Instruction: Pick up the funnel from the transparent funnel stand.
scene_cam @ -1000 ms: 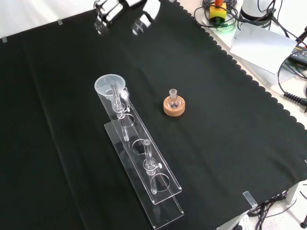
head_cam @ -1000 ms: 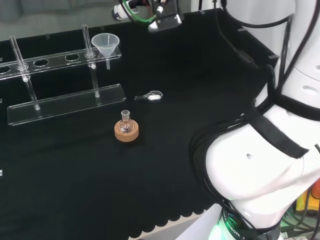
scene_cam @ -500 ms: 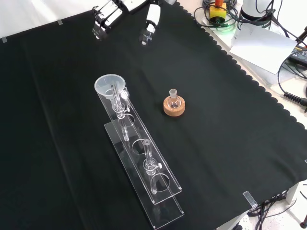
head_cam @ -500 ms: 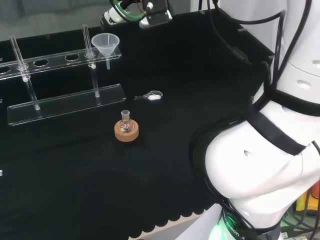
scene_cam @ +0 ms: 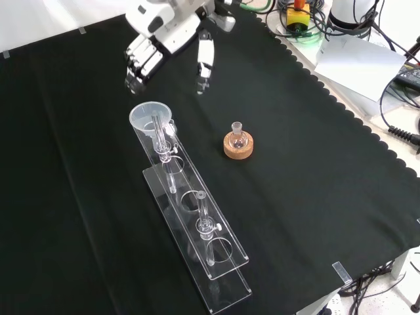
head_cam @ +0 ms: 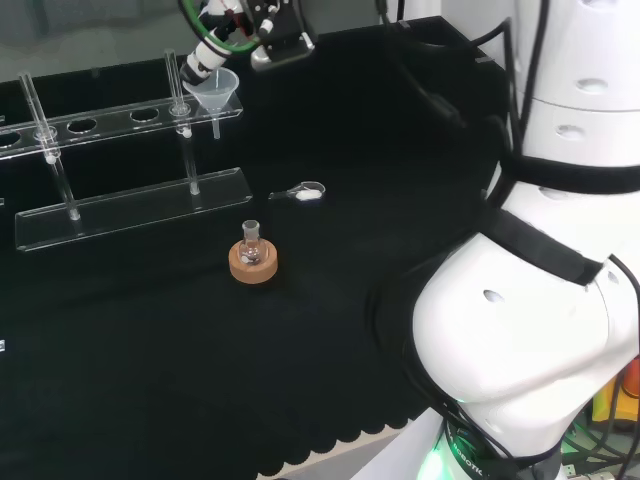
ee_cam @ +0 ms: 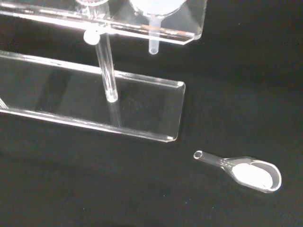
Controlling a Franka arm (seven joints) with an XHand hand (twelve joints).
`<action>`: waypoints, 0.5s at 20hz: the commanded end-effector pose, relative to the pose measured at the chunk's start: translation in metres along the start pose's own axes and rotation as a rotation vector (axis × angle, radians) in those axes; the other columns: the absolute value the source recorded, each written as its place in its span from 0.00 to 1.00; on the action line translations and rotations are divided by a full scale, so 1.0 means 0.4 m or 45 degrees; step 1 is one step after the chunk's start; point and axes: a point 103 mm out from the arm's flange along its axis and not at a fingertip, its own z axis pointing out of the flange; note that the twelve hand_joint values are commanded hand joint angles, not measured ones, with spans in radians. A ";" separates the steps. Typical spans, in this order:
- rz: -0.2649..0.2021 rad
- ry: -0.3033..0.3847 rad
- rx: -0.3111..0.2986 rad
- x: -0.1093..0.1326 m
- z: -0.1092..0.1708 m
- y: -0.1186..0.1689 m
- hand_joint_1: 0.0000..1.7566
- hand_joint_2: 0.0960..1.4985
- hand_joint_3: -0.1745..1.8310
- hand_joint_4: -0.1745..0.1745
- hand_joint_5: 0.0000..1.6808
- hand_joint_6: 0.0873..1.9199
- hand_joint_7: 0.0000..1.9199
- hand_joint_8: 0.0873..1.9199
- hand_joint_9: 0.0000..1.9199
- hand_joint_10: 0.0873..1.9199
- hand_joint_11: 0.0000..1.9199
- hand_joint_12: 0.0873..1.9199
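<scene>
Funnel (scene_cam: 151, 118) pickup has not happened yet: the robot hand (scene_cam: 161, 46) hangs just short of it, fingers (scene_cam: 138, 69) and thumb (scene_cam: 204, 65) spread wide apart and holding nothing. In the front view the fingertips point down at the cloth just beyond the funnel's rim; in the head view the robot hand (head_cam: 215, 45) sits right above and behind the funnel (head_cam: 211, 88), nearly touching it.

The funnel itself sits in the end hole of the transparent funnel stand (scene_cam: 197, 223), the end nearest the robot hand, with its stem hanging through the top plate (ee_cam: 153, 43). Farther out, near the middle of the tabletop (scene_cam: 315, 197), a small flask (scene_cam: 237, 136) rests on a cork ring (scene_cam: 238, 147), and a little glass scoop (ee_cam: 246, 170) with white powder lies beside the stand's base.

So the approach looks almost finished; closing on the funnel and lifting it remain.

Compared with a second ago, the robot hand has come well down and in from the tabletop's far edge toward the funnel. Nothing on the cloth has shifted.
</scene>
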 end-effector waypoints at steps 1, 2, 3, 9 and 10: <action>0.005 -0.057 0.069 0.037 0.007 0.013 0.26 0.52 0.16 0.30 0.03 0.00 0.00 0.20 0.03 0.41 0.05 0.78; 0.010 -0.066 0.077 0.041 0.008 0.015 0.27 0.52 0.16 0.29 0.03 0.00 0.00 0.20 0.04 0.42 0.07 0.78; 0.013 -0.071 0.091 0.044 0.008 0.017 0.27 0.51 0.16 0.28 0.03 0.00 0.00 0.21 0.04 0.42 0.08 0.78; 0.022 -0.128 0.111 0.059 0.012 0.038 0.34 0.48 0.15 0.22 0.00 0.00 0.00 0.20 0.05 0.45 0.14 0.78; 0.023 -0.131 0.111 0.058 0.012 0.042 0.35 0.48 0.15 0.21 0.00 0.00 0.00 0.20 0.05 0.45 0.15 0.78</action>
